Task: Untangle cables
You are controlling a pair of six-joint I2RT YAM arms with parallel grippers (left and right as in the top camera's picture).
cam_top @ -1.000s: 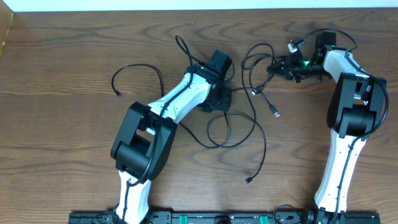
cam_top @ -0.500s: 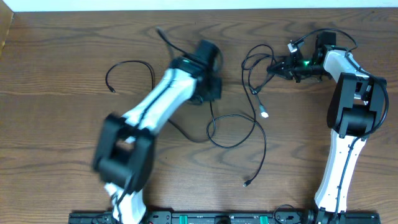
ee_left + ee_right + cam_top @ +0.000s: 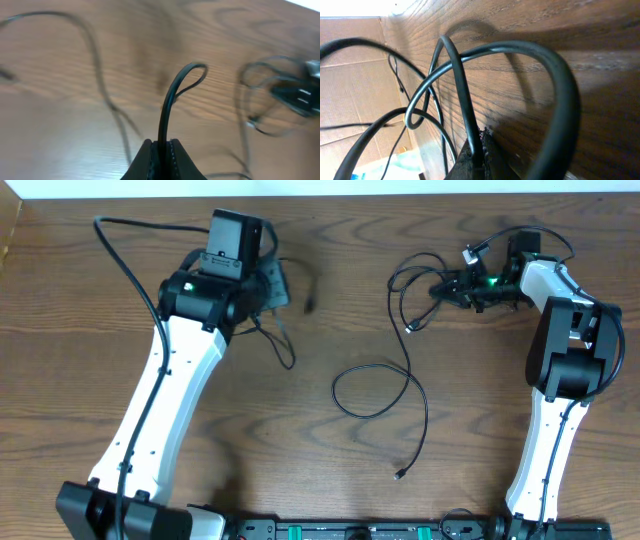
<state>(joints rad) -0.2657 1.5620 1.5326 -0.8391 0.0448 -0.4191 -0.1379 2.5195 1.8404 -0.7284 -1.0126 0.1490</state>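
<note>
My left gripper [image 3: 277, 285] is at the back left of the table, shut on a thin black cable [image 3: 283, 345] that hangs down from it in a short tail. In the left wrist view the jaws [image 3: 164, 144] pinch this cable [image 3: 170, 97], which rises into a small loop. My right gripper [image 3: 447, 288] at the back right is shut on another black cable [image 3: 400, 290]. That cable runs down into a loop [image 3: 375, 393] lying on the wood and ends in a plug [image 3: 400, 473]. The right wrist view shows the jaws [image 3: 479, 150] clamped on a black cord [image 3: 460, 85].
The left arm's own thick black cord [image 3: 120, 240] arcs over the back left corner. A cardboard edge [image 3: 8, 230] borders the table's left side. Both arm bases stand along the front edge. The wooden tabletop [image 3: 480, 400] spreads between the arms.
My left arm has swung from the table's middle to the back left, pulling one black cable out of the tangle. The loop in the middle has stayed in place. The right gripper has stayed put.
</note>
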